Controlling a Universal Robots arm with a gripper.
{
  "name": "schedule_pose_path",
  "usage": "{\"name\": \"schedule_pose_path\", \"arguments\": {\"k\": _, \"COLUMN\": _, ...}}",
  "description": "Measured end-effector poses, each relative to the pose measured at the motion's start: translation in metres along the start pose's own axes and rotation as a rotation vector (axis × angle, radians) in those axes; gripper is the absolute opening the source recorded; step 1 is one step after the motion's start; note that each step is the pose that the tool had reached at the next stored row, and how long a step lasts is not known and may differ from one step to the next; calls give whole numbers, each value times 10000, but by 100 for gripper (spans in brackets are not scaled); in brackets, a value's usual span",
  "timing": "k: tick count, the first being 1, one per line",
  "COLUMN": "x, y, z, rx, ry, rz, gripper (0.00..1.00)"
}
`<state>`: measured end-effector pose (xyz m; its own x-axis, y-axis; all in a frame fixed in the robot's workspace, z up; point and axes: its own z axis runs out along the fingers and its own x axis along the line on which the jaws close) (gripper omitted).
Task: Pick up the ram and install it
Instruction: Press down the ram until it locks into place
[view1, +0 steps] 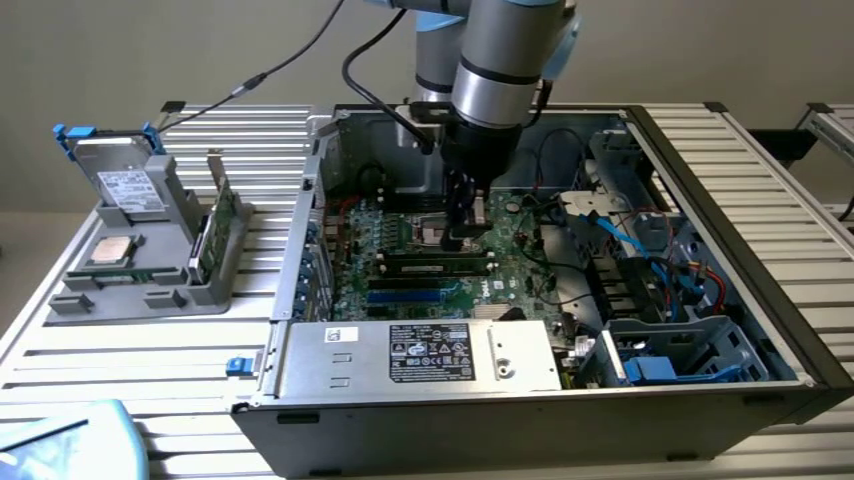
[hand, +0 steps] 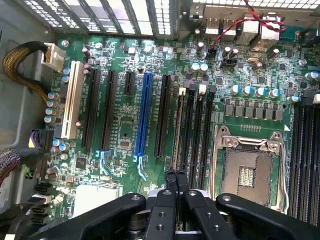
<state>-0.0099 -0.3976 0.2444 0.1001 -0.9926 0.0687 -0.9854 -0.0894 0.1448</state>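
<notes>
The ram (view1: 430, 266) is a dark green stick with black chips. It sits in a memory slot on the motherboard (view1: 521, 270) inside the open computer case. In the wrist view the ram (hand: 178, 130) is edge-on, running away from my fingertips. My gripper (view1: 467, 238) reaches down into the case above the stick's end on the exterior view's right. The gripper (hand: 176, 175) has its two black fingers pressed together right at that end. I cannot tell whether they touch the stick.
A grey holder (view1: 134, 290) left of the case carries a second green stick (view1: 218, 232), a silver processor chip (view1: 110, 250) and a grey drive with blue clips (view1: 131, 185). The power supply (view1: 427, 352), the empty processor socket (hand: 247, 172) and cables (view1: 627, 230) crowd the case.
</notes>
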Motion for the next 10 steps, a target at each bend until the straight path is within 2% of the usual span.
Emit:
{"name": "schedule_pose_path", "arguments": {"k": 2, "x": -2, "y": 2, "z": 20, "rx": 1, "ry": -18, "rz": 154, "gripper": 10}}
{"name": "schedule_pose_path", "arguments": {"k": 10, "x": -7, "y": -9, "z": 99, "rx": -81, "ry": -211, "rz": 1491, "gripper": 10}}
